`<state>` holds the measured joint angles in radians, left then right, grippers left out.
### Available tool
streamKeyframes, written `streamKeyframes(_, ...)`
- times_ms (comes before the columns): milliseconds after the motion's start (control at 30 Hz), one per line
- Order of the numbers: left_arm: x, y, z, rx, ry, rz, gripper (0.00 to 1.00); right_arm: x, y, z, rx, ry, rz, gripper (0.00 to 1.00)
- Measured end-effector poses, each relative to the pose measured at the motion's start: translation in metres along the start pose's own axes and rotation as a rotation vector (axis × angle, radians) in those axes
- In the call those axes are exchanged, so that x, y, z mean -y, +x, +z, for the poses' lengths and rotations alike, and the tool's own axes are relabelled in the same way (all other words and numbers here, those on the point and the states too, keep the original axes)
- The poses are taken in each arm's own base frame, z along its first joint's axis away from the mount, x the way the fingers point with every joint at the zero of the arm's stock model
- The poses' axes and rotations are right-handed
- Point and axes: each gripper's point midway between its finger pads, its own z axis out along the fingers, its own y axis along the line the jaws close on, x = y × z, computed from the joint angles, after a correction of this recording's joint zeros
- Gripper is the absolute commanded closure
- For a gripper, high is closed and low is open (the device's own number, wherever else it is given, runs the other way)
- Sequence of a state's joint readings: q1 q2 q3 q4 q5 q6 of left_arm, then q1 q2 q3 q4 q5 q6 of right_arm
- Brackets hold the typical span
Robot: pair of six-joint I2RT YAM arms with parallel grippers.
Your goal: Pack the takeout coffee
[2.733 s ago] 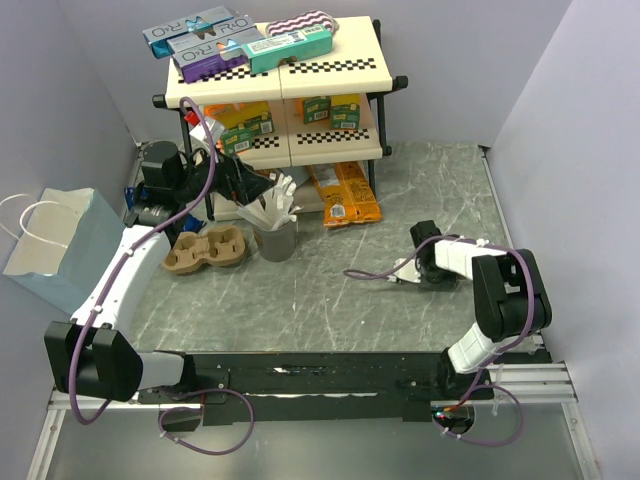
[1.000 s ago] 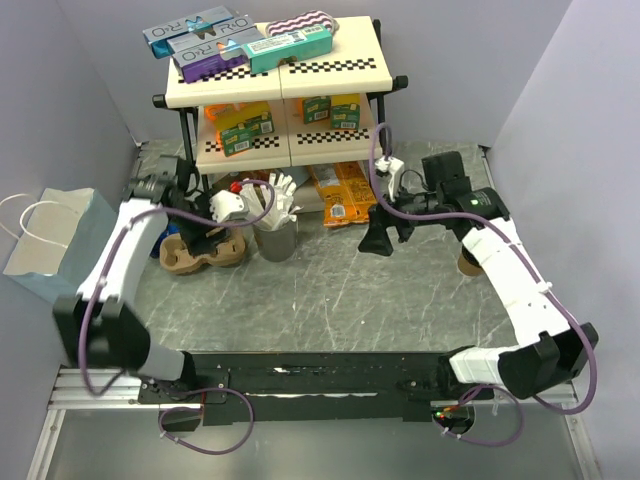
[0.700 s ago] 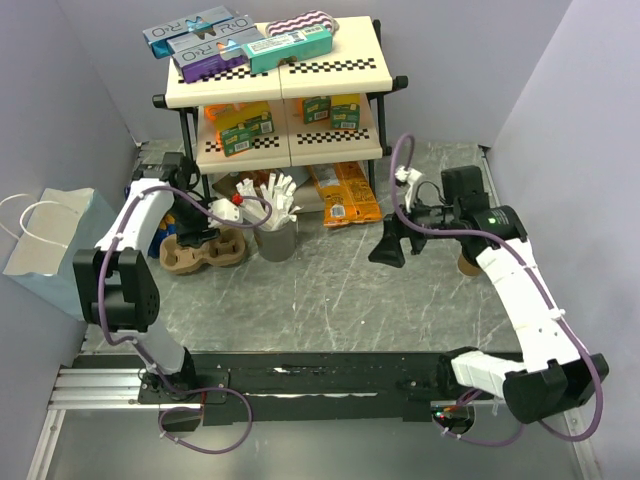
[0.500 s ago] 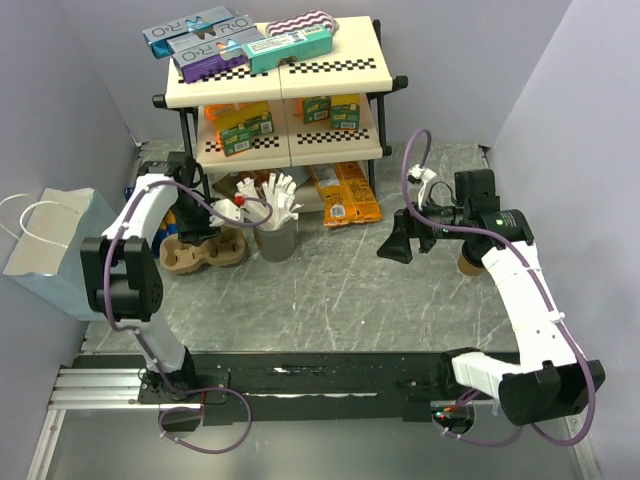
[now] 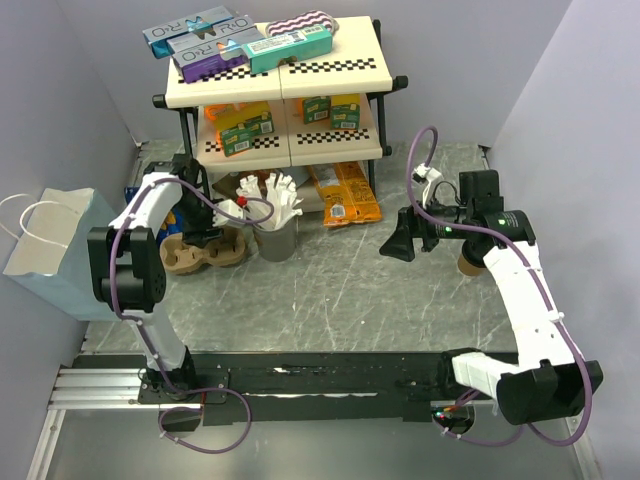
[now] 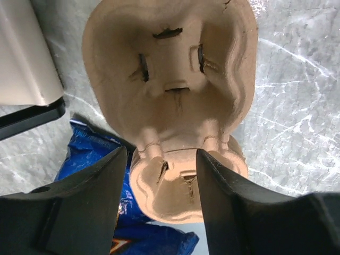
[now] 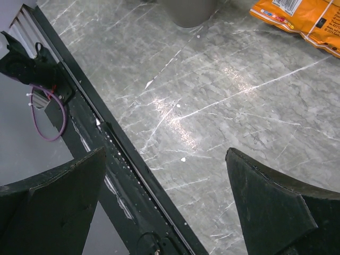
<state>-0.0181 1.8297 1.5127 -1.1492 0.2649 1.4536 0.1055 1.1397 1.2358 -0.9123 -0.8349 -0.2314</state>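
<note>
One pulp carrier (image 6: pixel 170 64) beneath half-open, empty left claw (image 6: pixel 161 153); one tan cup (image 5: pixel 467 265); right claw (image 7: pixel 164 153) wide open, empty

Place: a robotics lab test cell, dressed as a takeout counter.
Enclosure: a grey marbled table (image 5: pixel 330 300) is boxed in by plain pale walls (image 5: pixel 60 100) at the back and both sides.
Rig: two white arms (image 5: pixel 520 290) are bolted to a black base rail (image 5: pixel 320 375) at the near edge, and purple cables (image 5: pixel 418 160) are looped along them.
Props: a cream two-tier rack (image 5: pixel 330 70) is stocked with boxes (image 5: pixel 240 40). Orange snack packets (image 5: pixel 343 195), a pulp cup carrier (image 6: pixel 170 90), a grey cup of white sticks (image 5: pixel 276 238) and a pale blue paper bag (image 5: pixel 55 250) are laid out.
Uncertain: a tan cup, probably the takeout coffee (image 5: pixel 467 266), is largely hidden behind the right arm.
</note>
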Motion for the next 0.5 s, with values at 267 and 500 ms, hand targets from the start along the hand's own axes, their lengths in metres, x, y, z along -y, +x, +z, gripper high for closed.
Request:
streamKeyframes(267, 0.014, 0.004, 0.015, 0.007, 0.030, -0.012, 0.41, 0.003, 0.001, 0.002, -0.007, -0.004, 0.013, 0.00)
streamKeyframes(500, 0.012, 0.005, 0.017, 0.009, 0.019, -0.020, 0.45, 0.005, 0.002, 0.005, -0.015, -0.007, 0.022, 0.00)
